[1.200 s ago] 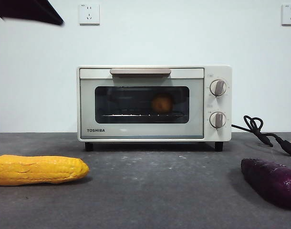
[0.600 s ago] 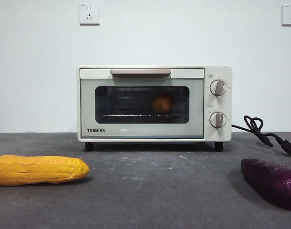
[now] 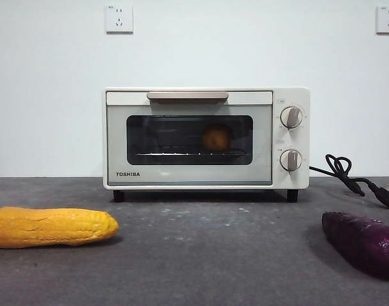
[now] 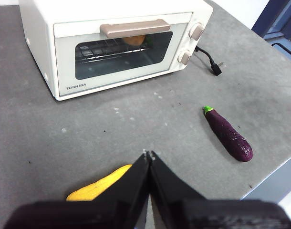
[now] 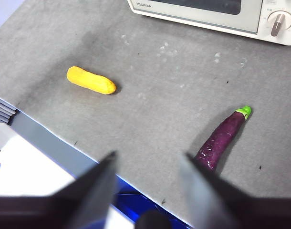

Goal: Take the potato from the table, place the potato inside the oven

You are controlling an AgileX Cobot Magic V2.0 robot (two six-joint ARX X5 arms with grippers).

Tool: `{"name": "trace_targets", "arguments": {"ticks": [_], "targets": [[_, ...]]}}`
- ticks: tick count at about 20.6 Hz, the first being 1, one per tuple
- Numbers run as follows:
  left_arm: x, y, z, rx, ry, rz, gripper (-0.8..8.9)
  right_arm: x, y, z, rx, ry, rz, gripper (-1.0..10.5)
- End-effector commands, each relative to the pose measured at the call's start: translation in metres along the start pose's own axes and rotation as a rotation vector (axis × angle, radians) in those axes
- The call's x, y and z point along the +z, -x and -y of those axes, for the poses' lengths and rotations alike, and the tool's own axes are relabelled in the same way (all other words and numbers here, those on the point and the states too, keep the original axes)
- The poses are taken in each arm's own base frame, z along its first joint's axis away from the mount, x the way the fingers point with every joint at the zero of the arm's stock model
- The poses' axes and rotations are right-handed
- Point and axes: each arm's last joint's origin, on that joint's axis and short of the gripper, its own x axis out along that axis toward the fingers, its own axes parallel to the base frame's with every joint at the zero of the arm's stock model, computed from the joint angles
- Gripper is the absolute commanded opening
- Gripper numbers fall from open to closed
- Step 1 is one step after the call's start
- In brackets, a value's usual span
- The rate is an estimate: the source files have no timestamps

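Now that the dark arm tip seen a second ago has left the front view, the potato [image 3: 216, 138] sits inside the closed TOSHIBA toaster oven [image 3: 206, 138], the left pincer [image 4: 149, 157] pressed together and the right pincer [image 5: 148, 160] about half open and closing, both empty and well back from the oven, so the task looks complete.

The right gripper [image 5: 148, 164] has its two black jaws about half open and closing, holding nothing, above the near edge of the table [image 5: 150, 76]. The oven [image 5: 217, 14] sits at the far side, only its lower front strip and one knob [image 5: 278, 21] in frame. A yellow corn cob [image 5: 90, 80] lies well apart from the oven. A purple eggplant [image 5: 223, 137] with a green tip lies nearer the gripper, tip towards the oven.
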Motion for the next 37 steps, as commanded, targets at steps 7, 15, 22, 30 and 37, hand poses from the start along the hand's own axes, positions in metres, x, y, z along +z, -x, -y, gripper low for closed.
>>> {"name": "trace_targets", "arguments": {"ticks": [7, 15, 22, 30, 37], "targets": [[0.0, 0.0, 0.0, -0.001, -0.013, 0.0, -0.04, 0.0, 0.0, 0.0, 0.0, 0.013, 0.005, 0.0], [0.0, 0.0, 0.0, 0.0, -0.013, 0.0, -0.04, 0.0, 0.0, 0.0, 0.0, 0.013, 0.006, 0.0], [0.005, 0.012, -0.011, 0.339, -0.319, 0.375, -0.04, 0.0, 0.0, 0.0, 0.0, 0.012, 0.005, 0.0], [-0.078, -0.023, -0.047, 0.6, -0.324, 0.649, -0.04, 0.0, 0.0, 0.0, 0.0, 0.012, 0.005, 0.0], [-0.126, -0.052, -0.065, 0.624, -0.283, 0.556, -0.04, 0.0, 0.0, 0.0, -0.001, 0.012, 0.005, 0.0]]}}
